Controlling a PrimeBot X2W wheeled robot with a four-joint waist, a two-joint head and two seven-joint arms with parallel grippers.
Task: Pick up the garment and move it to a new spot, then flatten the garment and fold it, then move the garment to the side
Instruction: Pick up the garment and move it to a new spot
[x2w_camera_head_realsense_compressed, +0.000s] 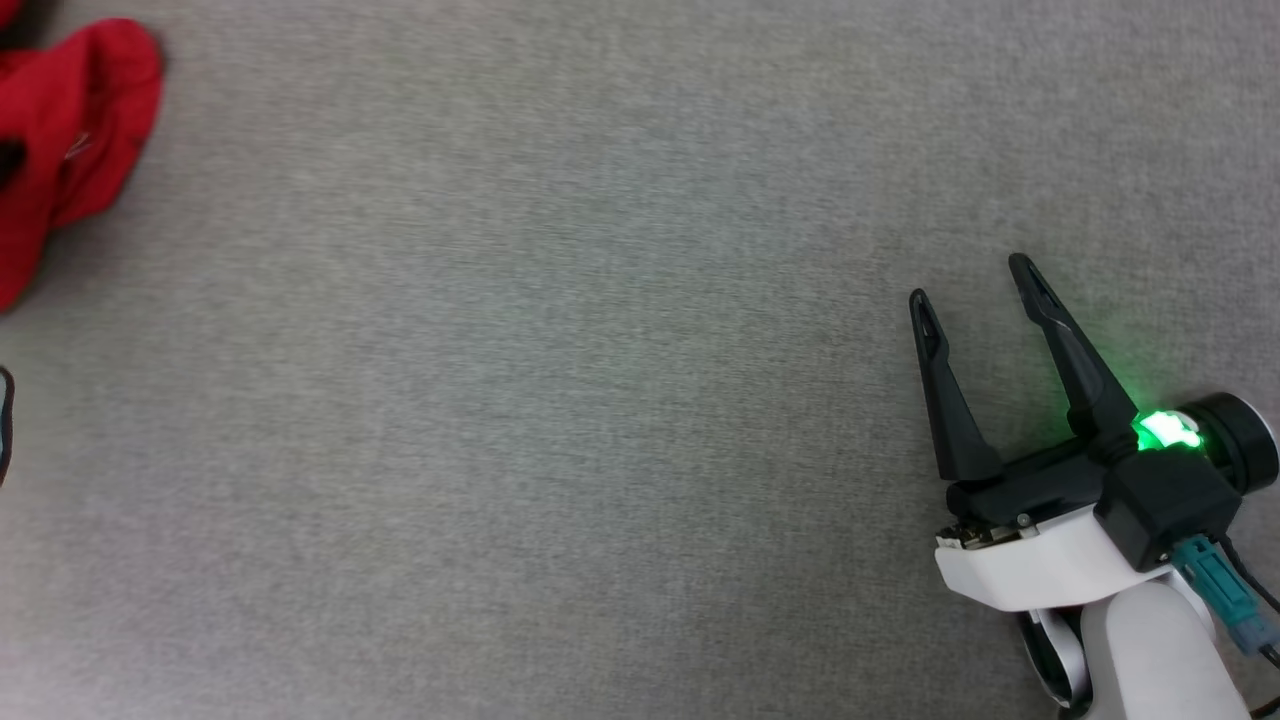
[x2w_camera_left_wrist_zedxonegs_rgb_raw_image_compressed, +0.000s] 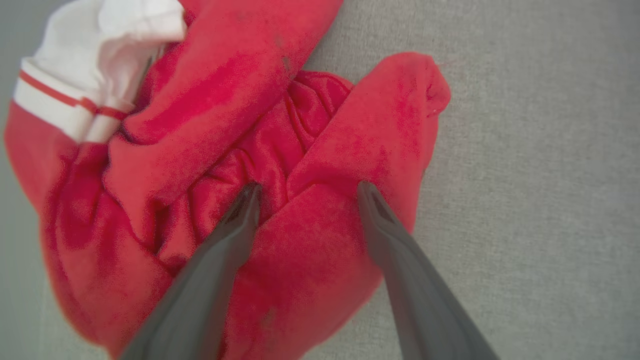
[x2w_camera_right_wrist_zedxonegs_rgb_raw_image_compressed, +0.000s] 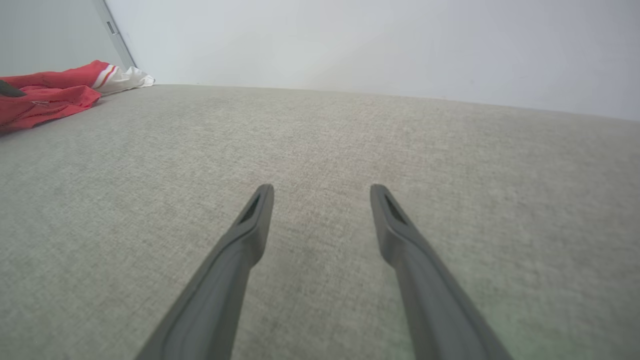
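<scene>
The garment (x2w_camera_head_realsense_compressed: 70, 140), a crumpled red shirt, lies at the top left corner of the head view, cut off by the frame edge. In the left wrist view the garment (x2w_camera_left_wrist_zedxonegs_rgb_raw_image_compressed: 225, 150) is bunched in folds, with a white sleeve and red-white stripe trim at the upper left. My left gripper (x2w_camera_left_wrist_zedxonegs_rgb_raw_image_compressed: 307, 187) hangs open just over its red folds, nothing between the fingers. My right gripper (x2w_camera_head_realsense_compressed: 970, 280) stands open over bare grey fabric at the lower right, far from the shirt. The right wrist view has the garment (x2w_camera_right_wrist_zedxonegs_rgb_raw_image_compressed: 55, 92) far off at the left, and the right gripper (x2w_camera_right_wrist_zedxonegs_rgb_raw_image_compressed: 322, 190) open.
A grey woven surface (x2w_camera_head_realsense_compressed: 560, 400) spreads across the whole head view. A pale wall (x2w_camera_right_wrist_zedxonegs_rgb_raw_image_compressed: 375, 45) rises behind its far edge in the right wrist view. A dark rounded part (x2w_camera_head_realsense_compressed: 4, 420) shows at the head view's left edge.
</scene>
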